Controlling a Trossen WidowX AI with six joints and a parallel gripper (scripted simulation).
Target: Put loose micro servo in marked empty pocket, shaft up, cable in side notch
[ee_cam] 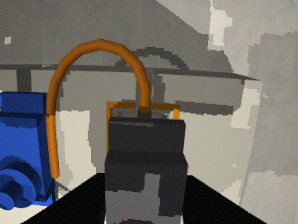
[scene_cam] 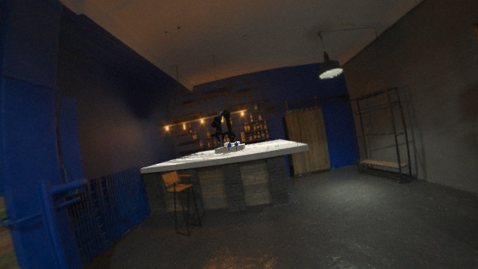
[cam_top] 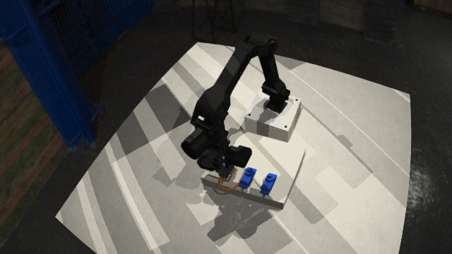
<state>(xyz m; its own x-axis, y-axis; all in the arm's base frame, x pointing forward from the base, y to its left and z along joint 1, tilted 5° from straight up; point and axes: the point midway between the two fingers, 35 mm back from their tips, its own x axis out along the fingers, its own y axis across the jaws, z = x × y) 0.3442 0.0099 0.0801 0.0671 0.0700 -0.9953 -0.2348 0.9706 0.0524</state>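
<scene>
We see the pincer [ee_cam: 145,163] closed on the grey servo [ee_cam: 145,152], which hangs just above the orange-outlined pocket [ee_cam: 143,111] at the 9 o'clock end of the deck [cam_top: 282,166] — not seated. Its orange cable [ee_cam: 87,52] arches up and over toward 3 o'clock, dropping beside a blue servo [ee_cam: 23,149]. In the top view, two blue servos [cam_top: 247,177] stand in the deck toward 3 o'clock of the pincer [cam_top: 227,173]; the deck lies on the counter [cam_top: 353,212].
</scene>
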